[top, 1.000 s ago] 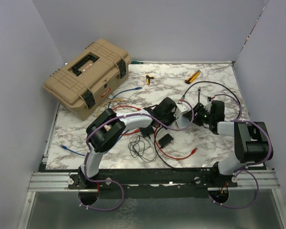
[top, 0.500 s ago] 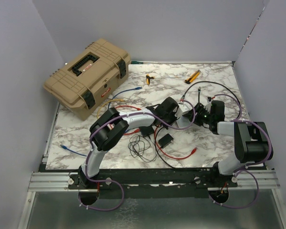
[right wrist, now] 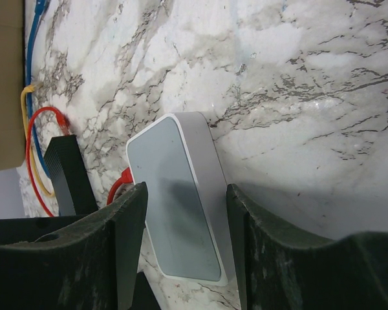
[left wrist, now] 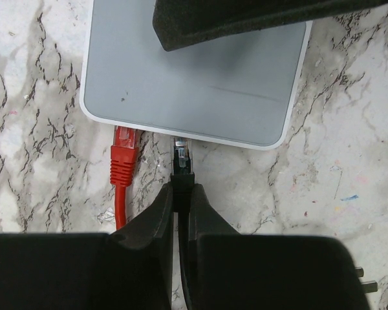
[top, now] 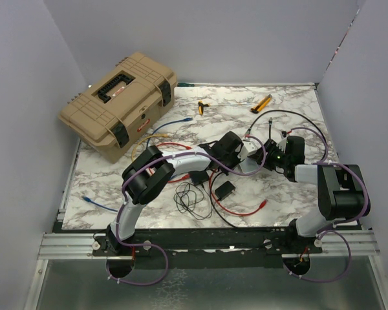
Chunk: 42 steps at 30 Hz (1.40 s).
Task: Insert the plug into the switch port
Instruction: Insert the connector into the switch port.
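Observation:
The switch [left wrist: 181,84] is a flat grey box with a white rim lying on the marble table; its port edge faces my left gripper. A red plug [left wrist: 123,155] sits in one socket. My left gripper [left wrist: 181,190] is shut on the black plug [left wrist: 182,169], whose clear tip meets the port edge just right of the red one; its depth is hidden. My right gripper [right wrist: 184,190] stands open astride the switch [right wrist: 174,200], and one of its fingers [left wrist: 246,19] reaches over the box's far side. In the top view both grippers [top: 236,150] [top: 271,155] meet at the switch [top: 247,165].
A tan toolbox [top: 119,103] sits at the back left. A small black adapter block [top: 225,189], a coil of black cable [top: 193,197] and red cable [top: 242,210] lie in front of the arms. Yellow tools [top: 261,103] lie at the back; a blue cable [top: 97,203] lies at the left.
The left arm's elbow has swung a little to the right and its gripper has edged toward the switch. The right arm has stayed still.

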Each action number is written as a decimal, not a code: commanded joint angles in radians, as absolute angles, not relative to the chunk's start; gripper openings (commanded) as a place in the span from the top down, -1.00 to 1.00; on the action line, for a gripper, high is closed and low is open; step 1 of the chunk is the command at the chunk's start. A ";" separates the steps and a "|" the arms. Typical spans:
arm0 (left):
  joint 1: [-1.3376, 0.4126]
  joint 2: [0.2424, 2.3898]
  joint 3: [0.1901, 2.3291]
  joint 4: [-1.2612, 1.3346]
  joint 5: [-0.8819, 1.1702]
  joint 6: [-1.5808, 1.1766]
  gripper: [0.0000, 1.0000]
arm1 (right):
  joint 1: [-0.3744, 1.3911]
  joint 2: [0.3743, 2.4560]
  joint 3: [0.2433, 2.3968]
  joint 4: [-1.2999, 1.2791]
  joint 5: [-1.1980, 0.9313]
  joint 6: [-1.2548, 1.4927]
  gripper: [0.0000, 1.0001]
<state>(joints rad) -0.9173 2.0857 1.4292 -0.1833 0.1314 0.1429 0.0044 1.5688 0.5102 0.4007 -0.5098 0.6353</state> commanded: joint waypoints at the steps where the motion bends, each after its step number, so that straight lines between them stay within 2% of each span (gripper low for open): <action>1: -0.928 2.049 1.436 -0.133 0.138 0.141 1.00 | 0.005 1.594 0.491 0.390 -0.538 0.628 -0.12; 17: -0.938 2.008 1.404 -0.071 0.138 0.153 1.00 | 0.005 1.603 0.491 0.400 -0.547 0.632 -0.12; 28: -0.938 2.069 1.410 -0.052 0.129 0.137 1.00 | 0.005 1.625 0.494 0.410 -0.583 0.637 -0.12; 42: -0.937 2.093 1.498 -0.167 0.095 0.172 1.00 | 0.011 1.667 0.509 0.433 -0.683 0.584 -0.06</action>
